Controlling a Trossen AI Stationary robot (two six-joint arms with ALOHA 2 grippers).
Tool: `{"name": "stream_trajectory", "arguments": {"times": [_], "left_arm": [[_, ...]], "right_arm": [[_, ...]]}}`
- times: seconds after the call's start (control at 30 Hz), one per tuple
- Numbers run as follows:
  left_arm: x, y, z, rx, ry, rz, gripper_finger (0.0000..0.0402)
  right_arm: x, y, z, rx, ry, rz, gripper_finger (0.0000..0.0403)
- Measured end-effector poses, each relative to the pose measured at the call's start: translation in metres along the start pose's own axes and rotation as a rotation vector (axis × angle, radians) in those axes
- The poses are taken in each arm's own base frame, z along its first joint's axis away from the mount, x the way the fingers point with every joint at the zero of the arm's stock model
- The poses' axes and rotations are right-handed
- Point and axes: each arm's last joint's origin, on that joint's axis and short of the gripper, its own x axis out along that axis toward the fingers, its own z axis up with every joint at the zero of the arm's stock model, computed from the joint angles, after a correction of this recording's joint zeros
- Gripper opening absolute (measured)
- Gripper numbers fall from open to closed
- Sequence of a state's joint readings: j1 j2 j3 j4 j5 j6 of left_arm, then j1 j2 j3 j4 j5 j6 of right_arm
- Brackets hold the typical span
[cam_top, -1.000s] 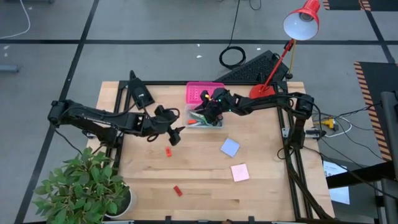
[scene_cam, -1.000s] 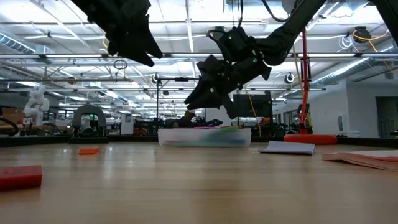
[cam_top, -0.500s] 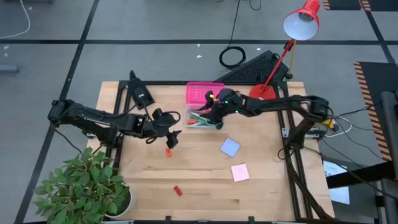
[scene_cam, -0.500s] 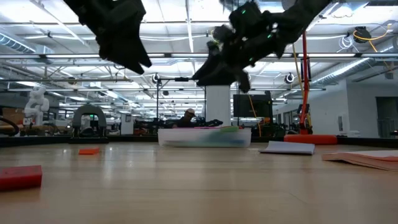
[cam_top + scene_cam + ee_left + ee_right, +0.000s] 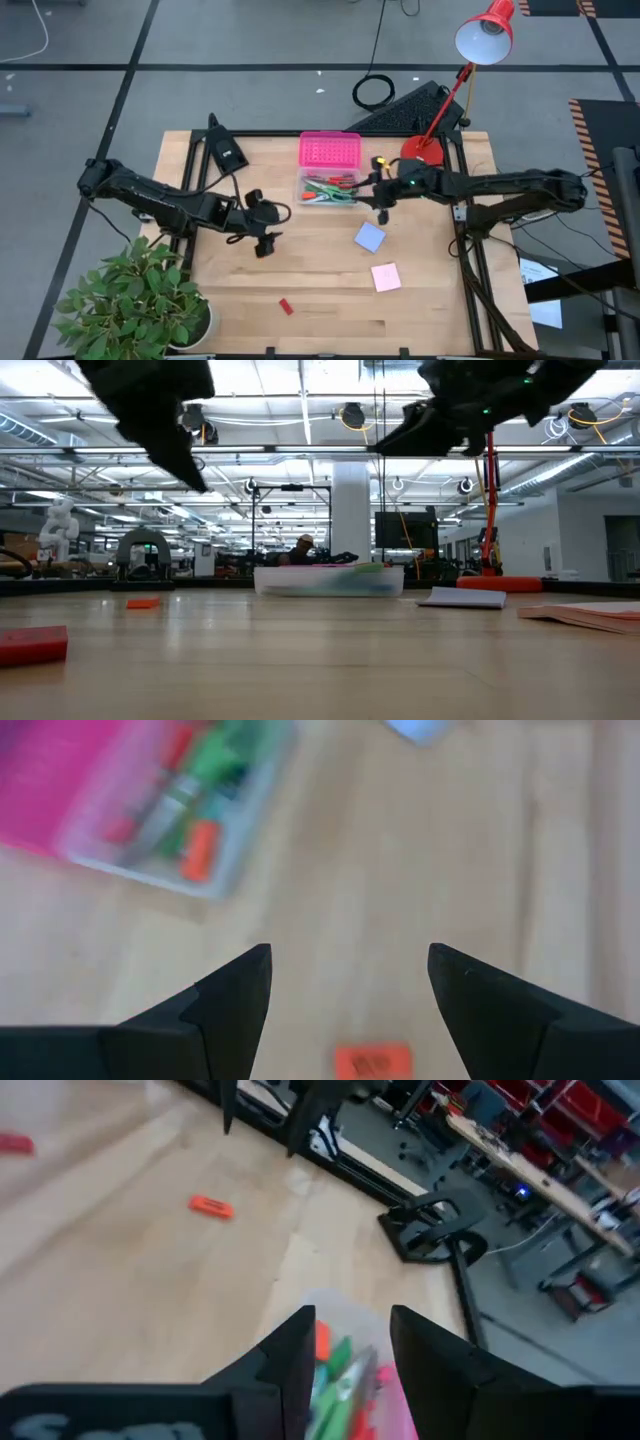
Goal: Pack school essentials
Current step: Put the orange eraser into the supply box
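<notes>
A clear box (image 5: 330,189) with scissors and pens in it stands at the table's far middle, against its pink lid (image 5: 329,150). My left gripper (image 5: 265,244) hovers open above a small orange eraser (image 5: 372,1061), which lies flat on the wood between the fingers' line. My right gripper (image 5: 383,210) hangs open just right of the box, well above the table (image 5: 400,440), with nothing between its fingers. A blue notepad (image 5: 369,237), a pink notepad (image 5: 386,277) and a red eraser (image 5: 286,306) lie flat on the table.
A red desk lamp (image 5: 430,125) stands at the far right corner, with a black panel (image 5: 400,108) behind the table. A potted plant (image 5: 140,300) overhangs the near left corner. Bare wood lies between the notepads and the red eraser.
My right gripper has drawn away from above the box toward the table's right edge and risen. My left gripper has gone toward the near edge and a little left, coming over the orange eraser.
</notes>
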State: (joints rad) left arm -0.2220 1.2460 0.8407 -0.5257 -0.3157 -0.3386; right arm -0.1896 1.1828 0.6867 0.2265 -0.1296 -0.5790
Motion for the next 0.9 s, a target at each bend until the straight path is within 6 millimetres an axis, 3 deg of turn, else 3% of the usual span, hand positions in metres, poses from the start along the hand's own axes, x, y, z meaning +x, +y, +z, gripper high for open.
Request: {"name": "stream_trajectory", "arguments": {"times": [0.23, 0.4, 0.57, 0.9], "left_arm": [[0.013, -0.002, -0.029, 0.164, 0.147, -0.175, 0.0273], [0.019, -0.003, -0.044, 0.428, 0.171, -0.208, 0.0273], [0.027, -0.005, -0.048, 0.648, 0.183, -0.230, 0.0273], [0.055, -0.012, -0.055, 0.857, 0.242, -0.303, 0.0273]], "right_arm": [[-0.016, 0.022, -0.013, 0.157, -0.001, 0.042, 0.0125], [-0.017, 0.034, -0.022, 0.208, 0.022, 0.078, 0.0125], [-0.018, 0.043, -0.028, 0.199, 0.038, 0.108, 0.0125], [-0.018, 0.044, -0.029, 0.198, 0.036, 0.111, 0.0125]]}}
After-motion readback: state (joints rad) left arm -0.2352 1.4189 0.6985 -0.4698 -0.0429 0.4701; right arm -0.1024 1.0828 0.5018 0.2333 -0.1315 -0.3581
